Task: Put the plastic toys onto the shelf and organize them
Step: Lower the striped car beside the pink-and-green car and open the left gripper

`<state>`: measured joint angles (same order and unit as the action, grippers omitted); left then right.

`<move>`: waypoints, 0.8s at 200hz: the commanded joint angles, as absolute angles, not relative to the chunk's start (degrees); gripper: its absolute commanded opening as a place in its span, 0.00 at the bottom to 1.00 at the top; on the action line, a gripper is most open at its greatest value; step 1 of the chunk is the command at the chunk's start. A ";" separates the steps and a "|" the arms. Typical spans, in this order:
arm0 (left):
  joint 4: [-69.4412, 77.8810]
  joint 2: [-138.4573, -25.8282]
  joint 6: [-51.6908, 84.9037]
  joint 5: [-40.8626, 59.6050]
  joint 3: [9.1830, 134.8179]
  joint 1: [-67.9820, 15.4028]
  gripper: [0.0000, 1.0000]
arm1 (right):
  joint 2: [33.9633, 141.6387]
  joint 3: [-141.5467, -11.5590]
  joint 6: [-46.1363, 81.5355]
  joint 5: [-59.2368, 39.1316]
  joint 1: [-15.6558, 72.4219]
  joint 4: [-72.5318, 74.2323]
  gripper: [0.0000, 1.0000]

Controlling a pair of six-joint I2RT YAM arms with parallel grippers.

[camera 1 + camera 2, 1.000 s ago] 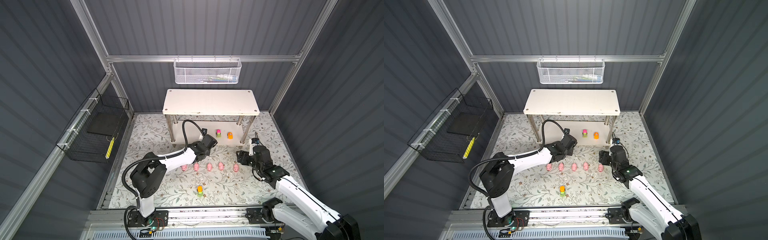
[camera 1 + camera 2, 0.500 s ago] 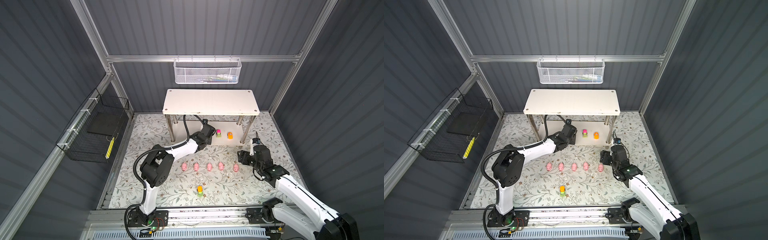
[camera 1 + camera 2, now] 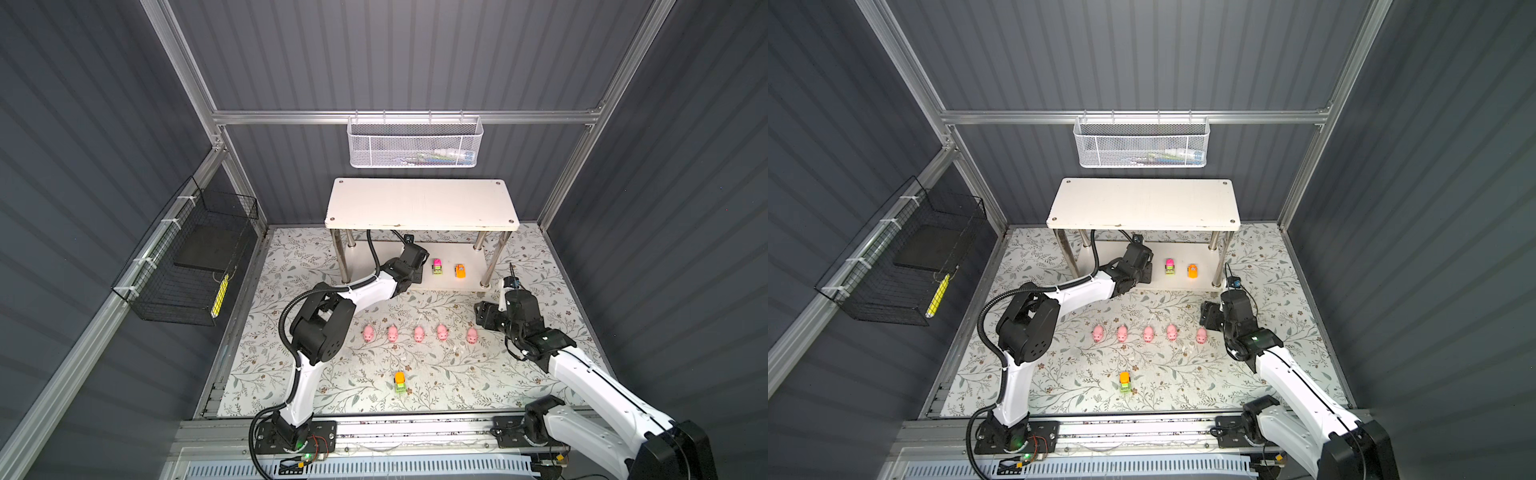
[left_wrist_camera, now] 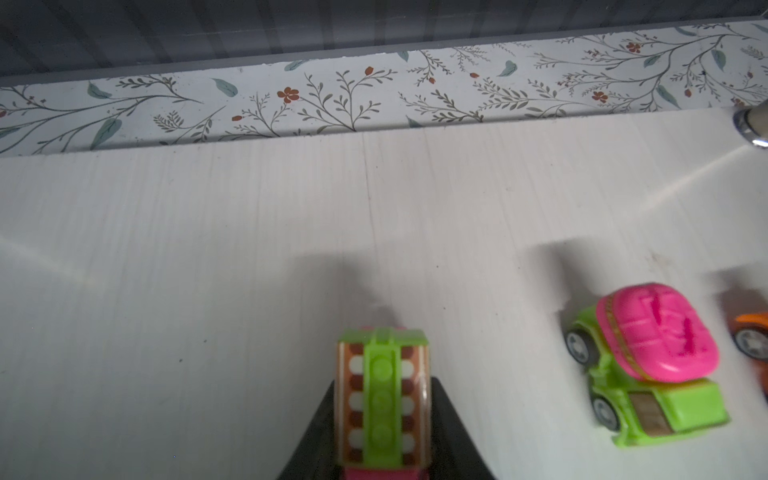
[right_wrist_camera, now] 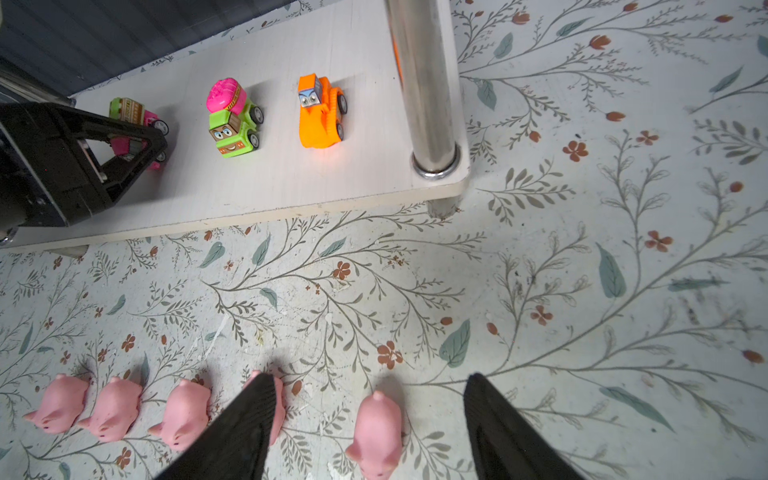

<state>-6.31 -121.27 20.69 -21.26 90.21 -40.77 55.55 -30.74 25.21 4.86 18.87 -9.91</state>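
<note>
Clamped between the closed fingers of the left gripper [image 3: 417,261]: a pink toy vehicle [image 4: 382,390] with a green ladder strip along its roof. Reached in under the top board [image 3: 419,203] of the shelf [image 3: 1142,199], low over the lower board [image 5: 291,187]; wheel contact with that board impossible to judge.

Just to the right of the held vehicle in both top views, on the same board and across a clear gap: a green-and-pink mixer truck [image 4: 648,374]. Beyond that, an orange bulldozer [image 5: 320,112], close to the front right post [image 5: 419,83].

On the other side of the held vehicle, bare white board as far as the left wrist view shows. Ahead of it, more bare board up to the far edge, then a strip of floral mat [image 5: 582,249] and the dark wall [image 4: 374,25]. Top board bare.

Right gripper [image 5: 369,380] spread wide, nothing in it, over the right end of a row of five pink pigs [image 3: 419,333] on the mat in front of the shelf. Rightmost pig [image 5: 378,432] between the two fingers in the right wrist view, the next one partly hidden behind a finger [image 5: 249,415]. Height above the pigs not readable.

Open mat to the right of the row, and between the row and the shelf's front edge. Nearer the arm bases, alone on the mat and well apart from the pigs: a yellow-and-green truck [image 3: 400,382].
</note>
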 commanded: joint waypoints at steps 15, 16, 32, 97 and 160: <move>-6.14 -122.52 19.95 -20.00 91.85 -39.90 0.32 | 56.57 -32.30 24.79 4.25 18.50 -9.85 0.73; -6.15 -122.52 19.95 -20.02 91.85 -39.90 0.32 | 56.58 -32.28 24.79 4.23 18.52 -9.85 0.73; -6.06 -122.41 20.08 -19.87 91.76 -39.81 0.32 | 56.77 -32.38 24.79 4.26 18.46 -9.75 0.73; -6.75 -123.39 20.48 -19.40 92.55 -39.61 0.34 | 57.40 -32.32 25.00 3.73 18.37 -9.49 0.73; -6.24 -122.23 21.35 -19.30 90.58 -39.62 0.41 | 57.66 -32.23 25.27 3.51 18.34 -9.13 0.74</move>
